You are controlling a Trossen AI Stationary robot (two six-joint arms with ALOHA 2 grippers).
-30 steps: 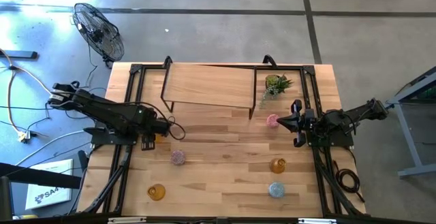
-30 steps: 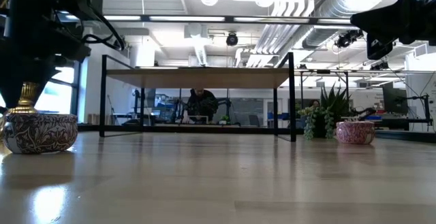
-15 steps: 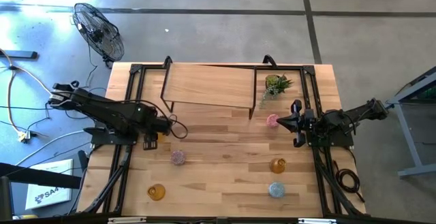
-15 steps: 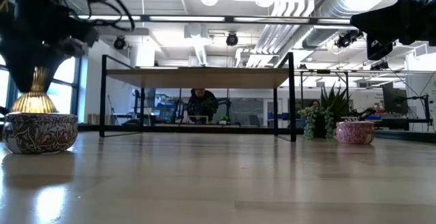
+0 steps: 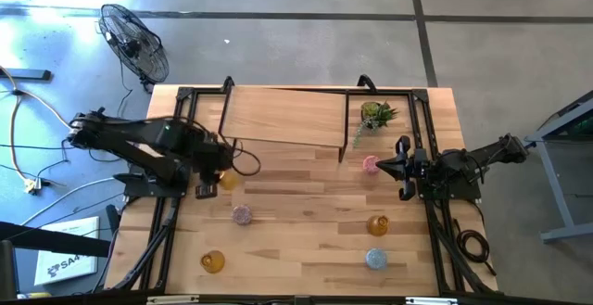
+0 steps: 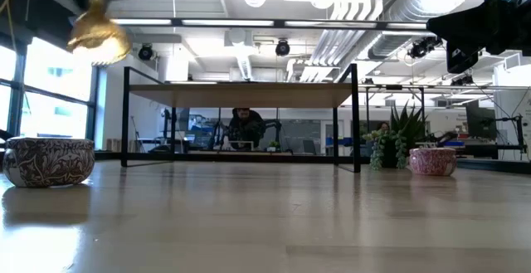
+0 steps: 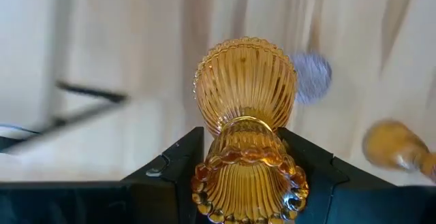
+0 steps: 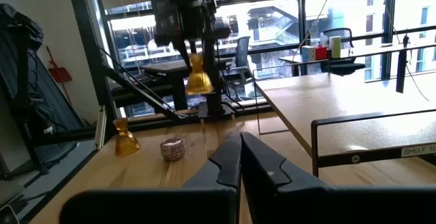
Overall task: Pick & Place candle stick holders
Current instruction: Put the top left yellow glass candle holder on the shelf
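Observation:
My left gripper [image 5: 220,172] hangs over the table's left half, shut on an amber ribbed candle stick holder [image 7: 245,88]. The low view shows that holder [image 6: 98,37] high above the table. A pink patterned holder [image 5: 242,214] stands on its base just nearer the front edge. Another amber one [image 5: 213,261] is at the front left. At the right stand an amber [image 5: 377,224], a light blue [image 5: 375,259] and a pink holder [image 5: 371,164]. My right gripper [image 5: 400,166] waits shut beside that pink one. My left gripper pinches the amber holder's narrow upper part [image 7: 248,152], just below its beaded rim, between its two fingers [image 7: 178,159]. The fingers come from above, pointing steeply down. The holder hangs below them, wide foot [image 7: 245,81] downward, a little tilted and lifted clear of the table.
A low wooden shelf [image 5: 283,117] on black legs spans the table's far middle. A spiky green potted plant [image 5: 375,115] stands at its right end. Bare wood lies between the left and right groups of holders.
My left gripper has risen well above the table, tipping less steeply downward, and has carried the amber holder up with it. The holder stood by the pink patterned one a second ago and now hangs clear, high above it.

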